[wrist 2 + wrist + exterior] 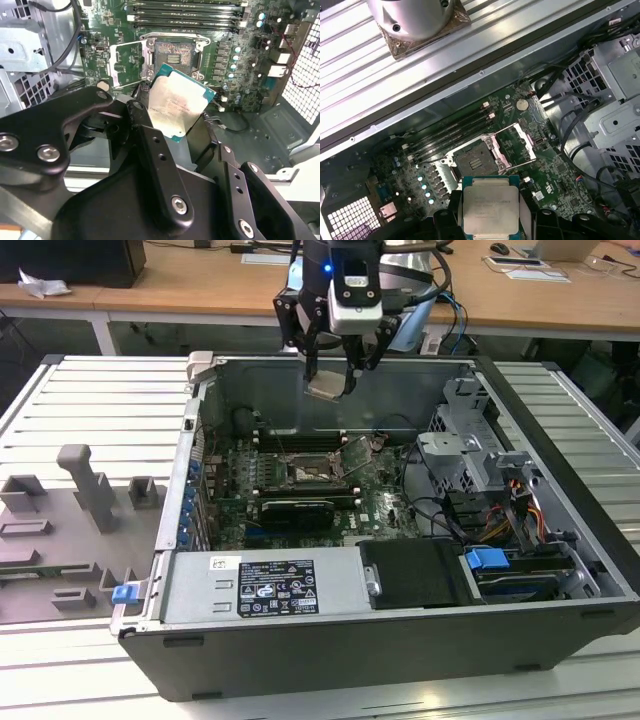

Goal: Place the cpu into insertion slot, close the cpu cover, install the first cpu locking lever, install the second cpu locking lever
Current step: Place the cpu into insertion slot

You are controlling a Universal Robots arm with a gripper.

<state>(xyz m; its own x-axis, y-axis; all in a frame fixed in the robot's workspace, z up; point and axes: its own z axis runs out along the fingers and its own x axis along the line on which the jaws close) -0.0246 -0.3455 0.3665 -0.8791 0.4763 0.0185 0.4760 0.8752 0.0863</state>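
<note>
My gripper [330, 378] hangs above the open computer case, shut on the cpu [328, 389], a flat square chip with a pale metal top. In both wrist views the cpu [176, 106] [490, 204] sits pinched by its edges between the black fingers [141, 120]. Well below it, on the green board, lies the insertion slot [305, 472] [175, 54] [474, 161], a dark square socket with nothing in it. The silvery cpu cover [356, 454] [127, 62] [516, 144] stands flipped open beside the socket.
Long black memory slots [300, 440] run behind the socket and a long black card [297, 510] lies in front of it. A metal drive cage [470, 455] with cables fills the exterior view's right. A grey fixture tray [70, 530] lies outside the case.
</note>
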